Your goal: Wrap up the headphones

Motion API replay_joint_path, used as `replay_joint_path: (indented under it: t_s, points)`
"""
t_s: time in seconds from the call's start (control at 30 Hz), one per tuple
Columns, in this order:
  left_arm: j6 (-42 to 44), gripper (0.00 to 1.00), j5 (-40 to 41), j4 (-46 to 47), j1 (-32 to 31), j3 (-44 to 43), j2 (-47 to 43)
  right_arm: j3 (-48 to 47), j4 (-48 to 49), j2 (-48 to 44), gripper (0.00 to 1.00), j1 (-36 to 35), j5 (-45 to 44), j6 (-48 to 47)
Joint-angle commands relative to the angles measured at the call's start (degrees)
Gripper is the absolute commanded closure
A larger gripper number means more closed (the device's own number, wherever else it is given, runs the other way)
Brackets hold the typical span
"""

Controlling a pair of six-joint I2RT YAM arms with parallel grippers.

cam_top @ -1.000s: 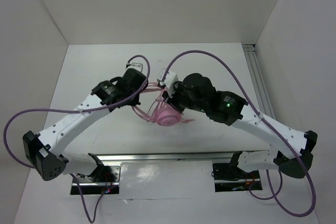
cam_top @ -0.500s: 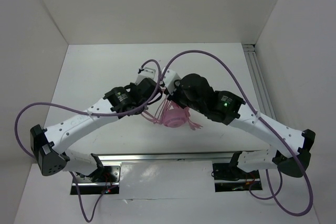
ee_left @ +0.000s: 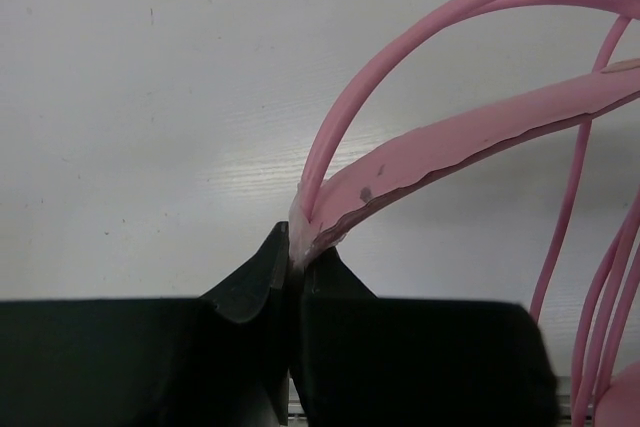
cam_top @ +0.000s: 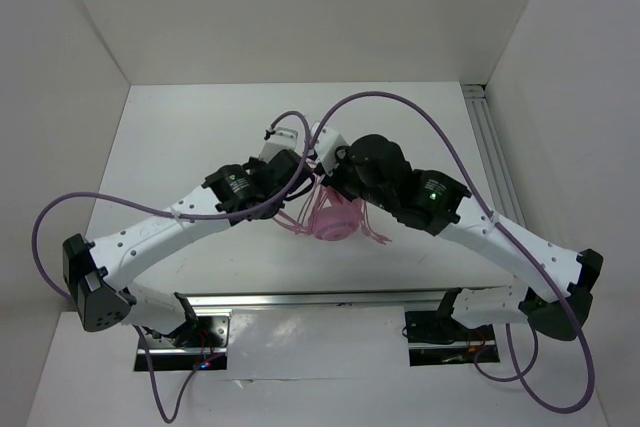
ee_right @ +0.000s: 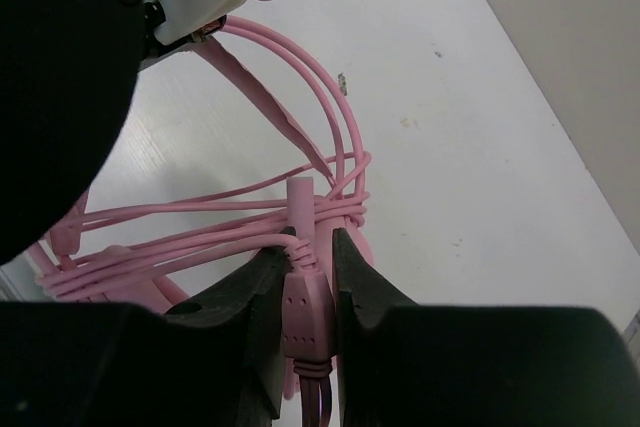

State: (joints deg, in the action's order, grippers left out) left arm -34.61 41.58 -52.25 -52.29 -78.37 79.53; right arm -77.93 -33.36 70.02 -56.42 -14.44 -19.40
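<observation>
Headphones (cam_top: 333,219): pink, cord (ee_right: 302,312) looped | left end effector (ee_left: 297,252) pinches headband (ee_left: 450,142) | right end effector (ee_right: 308,257) clamps cord

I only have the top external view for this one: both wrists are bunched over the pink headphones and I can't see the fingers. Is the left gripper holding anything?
Observer: Yes. In the left wrist view the left gripper is shut on the headband of the headphones, pinching its flat strip and a thin wire together.
Operator: And the right?
Observer: The right wrist view shows the right gripper shut on a small pink block on the cord.
Operator: Any cord wrapped?
Observer: Several cord strands cross the headband wires just beyond that block; how tightly, I cannot tell.
</observation>
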Motion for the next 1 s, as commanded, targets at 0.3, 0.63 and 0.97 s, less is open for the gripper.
replay_joint_path:
  t_s: [0.3,0.63,0.97]
  points:
    - [3.6,1.00,-2.7,-5.3,-2.1,4.5,-2.4,-6.4,14.0,-3.4,0.93,9.8,6.9,-2.0]
    - [1.7,1.00,0.0,-4.4,2.4,3.7,-2.4,-15.6,1.7,2.9,1.00,16.1,30.4,-0.7]
    - [7.9,1.00,-5.5,-2.1,1.8,3.1,-1.7,-13.7,10.9,3.3,0.83,17.8,24.6,-0.2]
